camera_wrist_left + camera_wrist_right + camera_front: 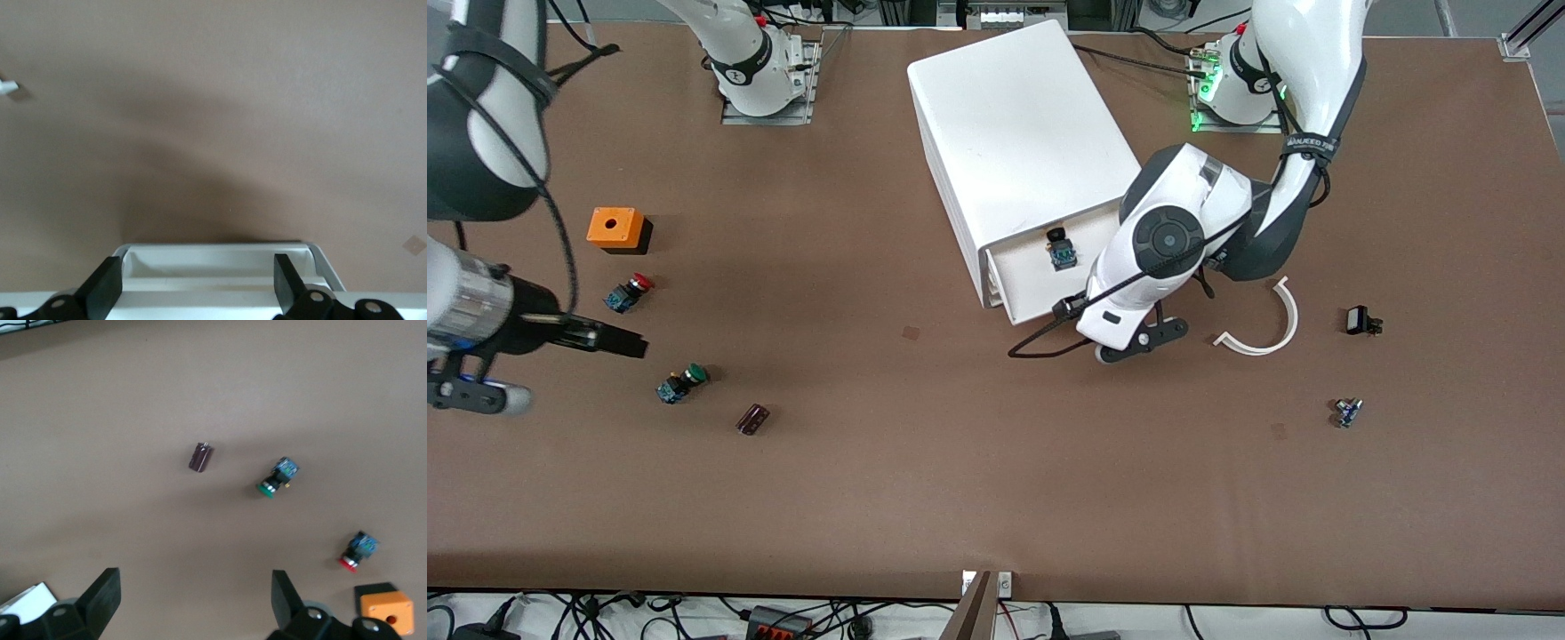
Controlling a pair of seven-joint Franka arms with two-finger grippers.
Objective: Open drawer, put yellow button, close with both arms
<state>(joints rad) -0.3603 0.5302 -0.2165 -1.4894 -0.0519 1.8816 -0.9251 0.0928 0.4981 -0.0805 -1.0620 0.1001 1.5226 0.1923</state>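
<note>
The white cabinet stands between the arms' bases. Its top drawer is pulled out toward the front camera. A small switch with a black body and blue base lies in the drawer; its cap colour does not show. My left gripper is open at the drawer's front rim, one finger toward each end of it. In the front view the left hand covers its fingers. My right gripper is open and empty over the table between the red and green switches; it also shows in the right wrist view.
Toward the right arm's end lie an orange box, a red-capped switch, a green-capped switch and a dark cylinder. Toward the left arm's end lie a white curved strip and two small parts.
</note>
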